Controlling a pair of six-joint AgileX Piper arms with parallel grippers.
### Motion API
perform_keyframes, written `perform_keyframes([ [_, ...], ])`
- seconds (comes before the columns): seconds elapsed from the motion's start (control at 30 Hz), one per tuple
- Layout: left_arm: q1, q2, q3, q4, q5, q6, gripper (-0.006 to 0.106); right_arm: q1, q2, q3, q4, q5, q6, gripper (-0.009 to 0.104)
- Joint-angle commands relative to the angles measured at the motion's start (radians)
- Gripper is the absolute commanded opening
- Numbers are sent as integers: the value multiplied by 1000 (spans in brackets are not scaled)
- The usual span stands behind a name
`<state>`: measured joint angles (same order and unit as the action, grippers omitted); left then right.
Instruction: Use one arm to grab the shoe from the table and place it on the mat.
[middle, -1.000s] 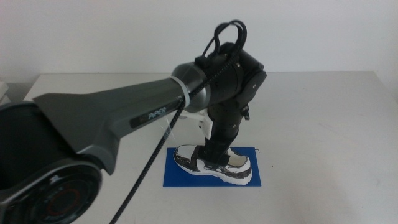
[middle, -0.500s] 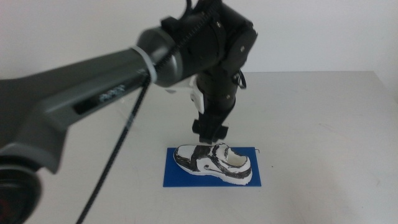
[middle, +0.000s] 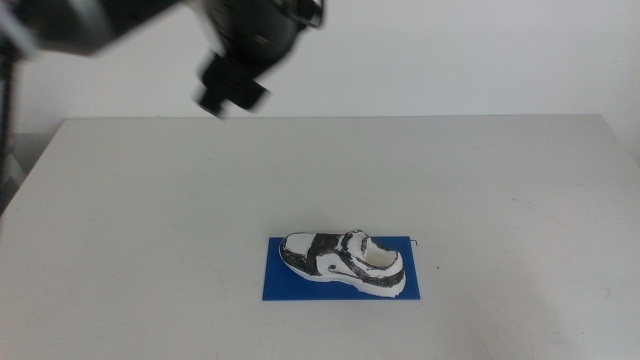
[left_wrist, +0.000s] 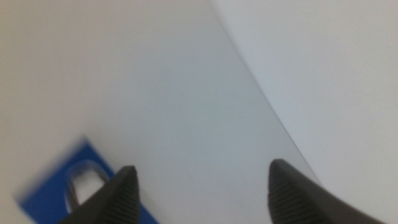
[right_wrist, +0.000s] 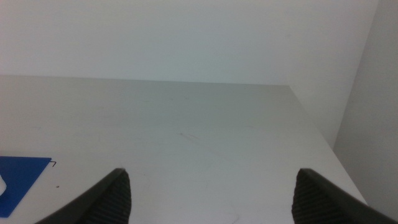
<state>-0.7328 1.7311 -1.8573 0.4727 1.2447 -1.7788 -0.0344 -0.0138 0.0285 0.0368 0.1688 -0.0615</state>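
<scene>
The white and black shoe (middle: 345, 262) lies on its sole on the blue mat (middle: 285, 284), at the front middle of the table (middle: 150, 220). My left gripper (middle: 232, 92) is high above the table's back left, blurred, open and empty, far from the shoe. In the left wrist view its jaws stand wide apart (left_wrist: 202, 186), with a corner of the mat (left_wrist: 46, 199) and a bit of the shoe (left_wrist: 81, 183) beyond them. My right gripper (right_wrist: 211, 190) is open and empty; it does not show in the middle view. A corner of the mat (right_wrist: 18, 177) shows in the right wrist view.
A pale wall stands behind the table. The table's right edge (right_wrist: 317, 130) runs close to a side wall.
My left arm has let go of the shoe, risen and swung back to the upper left, away from the mat. The shoe has stayed on the mat.
</scene>
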Motion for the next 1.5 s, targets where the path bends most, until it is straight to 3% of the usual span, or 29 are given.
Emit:
perform_keyframes([
  [0.0,34,-79,-29,80,73,190,63,-5,-21,-10,-8,-79,-13,66],
  [0.23,133,-132,-29,176,73,720,38,-5,-21,-10,-8,-79,-13,66],
  [0.53,165,-180,-30,369,73,1216,15,-5,-21,-10,-8,-79,-13,66],
  [0.63,165,-183,-30,415,72,1286,10,-5,-21,-10,-8,-79,-13,66],
  [0.8,167,-189,-30,411,72,1288,4,-5,-21,-10,-8,-79,-13,66],
  [0.93,168,-188,-30,490,52,1288,-2,-5,-21,-10,-8,-79,-13,66],
  [1.0,186,-209,-30,426,33,1283,-1,-5,-21,-10,-8,-79,-13,66],
  [1.07,248,-247,-29,251,-35,1324,-1,-5,-21,-10,-8,-79,-13,66],
  [1.13,352,-294,-16,15,-142,1461,-1,-5,-21,-10,-8,-79,-13,66],
  [1.23,492,-383,75,-217,-301,1614,-1,-5,-21,-10,-8,-79,-13,66],
  [1.47,694,-675,519,-277,-703,1623,-1,-5,-21,-10,-8,-79,-13,66],
])
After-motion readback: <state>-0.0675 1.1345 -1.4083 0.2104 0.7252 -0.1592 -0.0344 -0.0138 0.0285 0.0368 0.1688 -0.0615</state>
